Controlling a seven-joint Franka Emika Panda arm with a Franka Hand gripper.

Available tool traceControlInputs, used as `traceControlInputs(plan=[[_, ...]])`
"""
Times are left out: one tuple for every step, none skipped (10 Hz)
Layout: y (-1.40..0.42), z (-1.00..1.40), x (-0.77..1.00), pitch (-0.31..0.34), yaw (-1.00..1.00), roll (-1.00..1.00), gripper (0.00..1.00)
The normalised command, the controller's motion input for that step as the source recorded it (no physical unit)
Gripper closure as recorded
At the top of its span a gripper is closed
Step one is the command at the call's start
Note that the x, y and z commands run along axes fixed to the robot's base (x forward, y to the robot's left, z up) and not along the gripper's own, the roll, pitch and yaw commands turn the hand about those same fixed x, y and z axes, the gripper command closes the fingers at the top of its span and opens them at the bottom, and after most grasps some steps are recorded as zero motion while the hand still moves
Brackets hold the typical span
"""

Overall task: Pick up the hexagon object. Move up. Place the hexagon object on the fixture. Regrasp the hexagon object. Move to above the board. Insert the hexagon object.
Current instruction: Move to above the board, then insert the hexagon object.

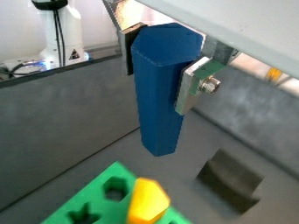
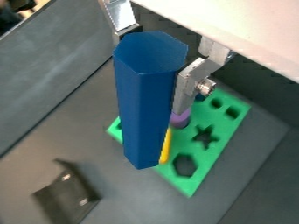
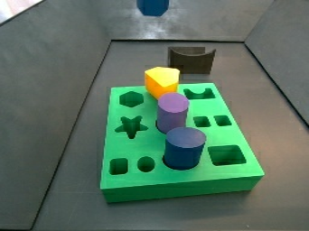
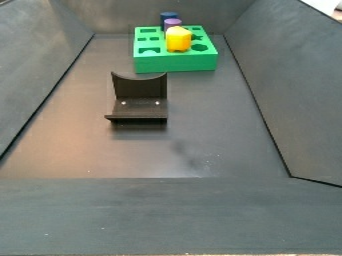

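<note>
The board (image 3: pixel 182 176) lies on the floor with a yellow peg (image 3: pixel 162 81), a purple cylinder (image 3: pixel 172 113) and a dark-blue cylinder (image 3: pixel 183 147) seated in it; its hexagon hole (image 3: pixel 198 92) is empty. The fixture (image 4: pixel 136 98) stands apart from the board and carries nothing. The gripper (image 2: pixel 149 52) hangs high above the floor, clamped on the hexagon object (image 2: pixel 146 96), which hangs upright between the silver fingers (image 2: pixel 190 83); only its lower tip (image 3: pixel 152 7) shows in a side view. Judged status: pick-up and lift complete. Whether the fixture placement and regrasp are done cannot be told; insertion remains
</note>
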Motion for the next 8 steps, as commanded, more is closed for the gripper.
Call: traceControlInputs(plan=[[0.02, 0.0, -0.08, 0.012, -0.12, -0.91, 1.0], [0.04, 0.01, -0.08, -0.006, -0.08, -0.69, 1.0], [0.03, 0.01, -0.07, -0.024, -0.05, -0.49, 1.0], [0.02, 0.0, -0.06, -0.034, -0.03, -0.32, 1.0], [0.0, 0.0, 0.0, 0.0, 0.0, 0.0, 1.0], [-0.05, -0.01, 0.0, -0.017, 0.0, 0.01, 1.0], [0.0, 0.0, -0.1, 0.0, -0.01, 0.0, 1.0], [0.0, -0.06, -0.2, 0.0, -0.22, 0.0, 1.0]])
